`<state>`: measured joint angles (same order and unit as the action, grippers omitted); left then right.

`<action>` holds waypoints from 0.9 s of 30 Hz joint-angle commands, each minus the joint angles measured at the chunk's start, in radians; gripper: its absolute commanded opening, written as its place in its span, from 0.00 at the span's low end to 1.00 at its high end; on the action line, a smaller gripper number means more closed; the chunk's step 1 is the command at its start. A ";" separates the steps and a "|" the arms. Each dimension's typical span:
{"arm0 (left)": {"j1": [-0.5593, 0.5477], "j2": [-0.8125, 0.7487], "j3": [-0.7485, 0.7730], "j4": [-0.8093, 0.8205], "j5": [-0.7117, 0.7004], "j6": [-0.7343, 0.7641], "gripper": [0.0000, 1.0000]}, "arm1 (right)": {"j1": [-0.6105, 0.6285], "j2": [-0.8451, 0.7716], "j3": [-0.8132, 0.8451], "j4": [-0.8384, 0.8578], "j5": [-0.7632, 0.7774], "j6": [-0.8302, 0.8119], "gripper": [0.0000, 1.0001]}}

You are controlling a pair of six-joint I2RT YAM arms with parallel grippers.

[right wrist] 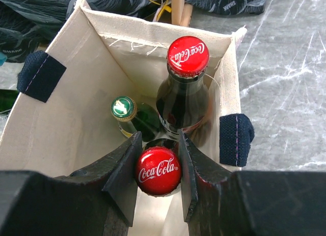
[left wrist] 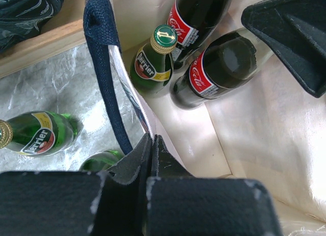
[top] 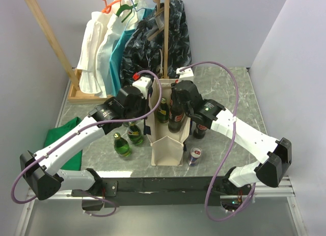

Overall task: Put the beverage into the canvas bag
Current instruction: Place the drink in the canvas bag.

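Observation:
The cream canvas bag (top: 168, 150) with navy handles stands upright mid-table. My left gripper (top: 146, 93) is shut on the bag's left wall at the rim (left wrist: 151, 139), next to the navy handle (left wrist: 102, 53). My right gripper (right wrist: 159, 137) is shut on the neck of a beverage, a red-capped Coca-Cola bottle (right wrist: 158, 171), which hangs upright inside the bag's mouth (top: 177, 119). Deeper inside the bag (right wrist: 61, 124) stand a second Coca-Cola bottle (right wrist: 187, 55) and a green Perrier bottle (right wrist: 124, 108). The left wrist view shows the held bottle (left wrist: 216, 68) beside the Perrier (left wrist: 153, 63).
Three green Perrier bottles (top: 121, 144) (top: 135, 133) stand left of the bag. A cola bottle (top: 199, 130) and a small can (top: 195, 155) stand on its right. A wooden clothes rack with hung garments (top: 132, 37) fills the back. A green cloth (top: 63, 137) lies at the left edge.

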<state>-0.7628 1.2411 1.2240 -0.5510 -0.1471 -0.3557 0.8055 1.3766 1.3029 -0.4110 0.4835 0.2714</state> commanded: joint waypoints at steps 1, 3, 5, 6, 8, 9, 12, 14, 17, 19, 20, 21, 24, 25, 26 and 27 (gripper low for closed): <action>-0.003 -0.003 0.031 0.008 -0.028 0.014 0.01 | 0.004 -0.042 0.001 0.120 0.038 0.025 0.00; -0.001 -0.009 0.032 0.003 -0.045 0.015 0.01 | 0.004 -0.045 -0.007 0.110 0.040 0.025 0.00; -0.001 -0.011 0.035 -0.003 -0.057 0.015 0.01 | 0.004 -0.051 -0.020 0.107 0.049 0.026 0.00; -0.003 -0.015 0.037 -0.004 -0.063 0.017 0.01 | 0.004 -0.059 -0.027 0.106 0.052 0.025 0.00; -0.001 -0.020 0.045 -0.006 -0.091 0.017 0.01 | 0.004 -0.065 -0.037 0.103 0.064 0.025 0.00; -0.001 -0.026 0.046 -0.009 -0.100 0.015 0.01 | 0.006 -0.071 -0.037 0.095 0.070 0.025 0.00; -0.001 -0.043 0.055 0.000 -0.124 0.018 0.01 | 0.006 -0.085 -0.045 0.092 0.092 0.020 0.00; -0.003 -0.051 0.060 0.009 -0.141 0.021 0.01 | 0.004 -0.090 -0.047 0.092 0.096 0.015 0.00; -0.003 -0.060 0.065 0.019 -0.137 0.024 0.01 | 0.006 -0.090 -0.045 0.089 0.092 0.011 0.00; -0.001 -0.055 0.065 0.022 -0.121 0.030 0.01 | 0.004 -0.085 -0.042 0.084 0.081 0.009 0.00; -0.003 -0.051 0.065 0.022 -0.114 0.032 0.01 | 0.004 -0.080 -0.042 0.081 0.075 0.011 0.00; -0.001 -0.045 0.065 0.017 -0.109 0.031 0.04 | 0.006 -0.080 -0.044 0.080 0.070 0.014 0.00; -0.001 -0.028 0.066 0.007 -0.095 0.027 0.36 | 0.008 -0.077 -0.048 0.074 0.053 0.017 0.00; -0.003 -0.026 0.065 0.006 -0.092 0.026 0.41 | 0.006 -0.077 -0.048 0.071 0.053 0.018 0.00; -0.003 -0.023 0.063 0.006 -0.089 0.024 0.44 | 0.006 -0.076 -0.048 0.067 0.053 0.020 0.00; -0.001 -0.020 0.062 0.008 -0.083 0.023 0.53 | 0.006 -0.076 -0.048 0.064 0.052 0.019 0.01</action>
<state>-0.7673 1.2255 1.2400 -0.5861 -0.2317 -0.3435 0.8074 1.3392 1.2507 -0.3752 0.5110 0.2836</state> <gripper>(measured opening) 0.424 0.394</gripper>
